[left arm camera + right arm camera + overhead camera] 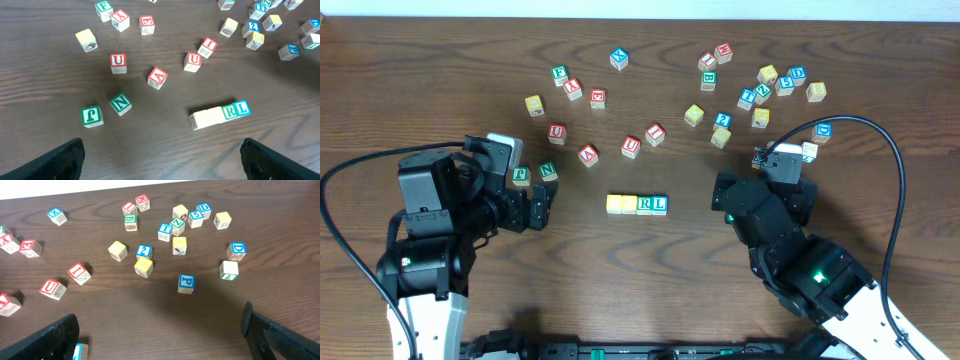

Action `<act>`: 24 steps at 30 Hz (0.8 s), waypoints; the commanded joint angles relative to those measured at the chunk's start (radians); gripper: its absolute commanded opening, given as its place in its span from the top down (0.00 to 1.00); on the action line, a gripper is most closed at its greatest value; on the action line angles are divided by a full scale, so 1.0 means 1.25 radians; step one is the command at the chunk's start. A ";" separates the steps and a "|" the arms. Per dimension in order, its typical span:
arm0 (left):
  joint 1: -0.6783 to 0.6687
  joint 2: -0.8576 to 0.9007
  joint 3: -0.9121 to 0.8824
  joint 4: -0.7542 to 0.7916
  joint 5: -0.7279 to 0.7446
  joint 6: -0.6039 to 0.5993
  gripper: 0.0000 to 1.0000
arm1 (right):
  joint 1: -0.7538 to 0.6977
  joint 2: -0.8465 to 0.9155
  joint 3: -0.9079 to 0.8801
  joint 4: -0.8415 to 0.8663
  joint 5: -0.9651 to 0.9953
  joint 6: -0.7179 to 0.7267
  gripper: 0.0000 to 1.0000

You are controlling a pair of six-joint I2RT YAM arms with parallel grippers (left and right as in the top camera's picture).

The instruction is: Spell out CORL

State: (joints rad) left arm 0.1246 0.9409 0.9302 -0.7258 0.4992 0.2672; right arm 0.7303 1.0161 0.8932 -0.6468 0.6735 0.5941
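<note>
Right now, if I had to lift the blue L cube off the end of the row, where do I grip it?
Come straight down on the L cube and close the jaws on its near and far faces. One of its sides sits against the R cube, so only that pair of opposite faces is free.

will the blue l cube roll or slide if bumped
The L cube has flat faces resting on the table, so it would probably slide, not roll. It looks like small rigid wood, likely light. It touches the R cube, so a push toward it may shift both.
</note>
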 commanded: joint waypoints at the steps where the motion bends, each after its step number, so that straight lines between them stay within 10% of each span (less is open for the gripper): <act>1: 0.002 -0.001 0.019 0.000 0.011 0.013 0.02 | -0.005 0.001 0.006 -0.001 0.015 -0.006 0.01; 24: -0.015 -0.008 0.019 0.000 0.009 0.013 0.02 | -0.005 0.001 0.006 -0.001 0.015 -0.007 0.01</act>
State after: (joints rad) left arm 0.1211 0.9409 0.9302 -0.7258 0.4992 0.2672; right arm 0.7303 1.0164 0.8932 -0.6468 0.6731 0.5941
